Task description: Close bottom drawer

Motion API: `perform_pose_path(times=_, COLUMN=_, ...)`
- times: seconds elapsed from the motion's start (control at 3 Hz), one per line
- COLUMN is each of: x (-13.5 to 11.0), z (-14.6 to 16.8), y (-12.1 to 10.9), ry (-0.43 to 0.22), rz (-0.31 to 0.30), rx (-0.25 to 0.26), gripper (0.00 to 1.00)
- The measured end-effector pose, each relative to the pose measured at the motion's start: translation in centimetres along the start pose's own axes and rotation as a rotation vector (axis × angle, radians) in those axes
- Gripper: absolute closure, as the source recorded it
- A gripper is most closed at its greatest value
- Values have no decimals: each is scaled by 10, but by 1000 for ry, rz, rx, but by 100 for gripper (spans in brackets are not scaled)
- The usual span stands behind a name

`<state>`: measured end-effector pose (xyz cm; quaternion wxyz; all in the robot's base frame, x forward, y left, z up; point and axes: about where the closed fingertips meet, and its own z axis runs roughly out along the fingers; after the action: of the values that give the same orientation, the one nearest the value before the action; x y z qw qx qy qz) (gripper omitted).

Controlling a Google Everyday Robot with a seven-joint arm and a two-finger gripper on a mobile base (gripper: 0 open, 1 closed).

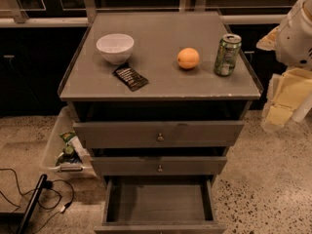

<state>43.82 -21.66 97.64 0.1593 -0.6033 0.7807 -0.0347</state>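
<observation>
For open grey wooden bottom drawer [160, 201], stiff, empty, likely light: push flat on front panel [161, 227]; tool grips nothing, tool in sight on white arm [296, 30] at right.

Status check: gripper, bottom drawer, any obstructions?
Gripper in view; arm at right edge. Bottom drawer pulled out, box empty. Nothing seen blocking it.

Plain grey is seen on the bottom drawer [161, 204]; cream-yellow on the gripper [285, 101], placed past the desk's [165, 84] right edge; green on the can [227, 55].
</observation>
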Motion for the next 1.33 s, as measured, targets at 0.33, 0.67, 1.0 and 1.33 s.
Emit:
perform_pose_path(times=0.33, x=0, z=0, y=0, ry=1, rz=-2, rx=2, gripper=0)
perform_pose_path(times=0.67, x=17, z=37, y=18, ry=-31, rz=37, rx=-80, gripper=0)
perform_pose_path(times=1.0, x=42, z=95, y=60, ry=-70, rz=70, rx=-182, gripper=0)
perform_pose_path(times=1.33, x=59, z=154, y=108, ry=-83, rz=66, rx=-256, gripper=19)
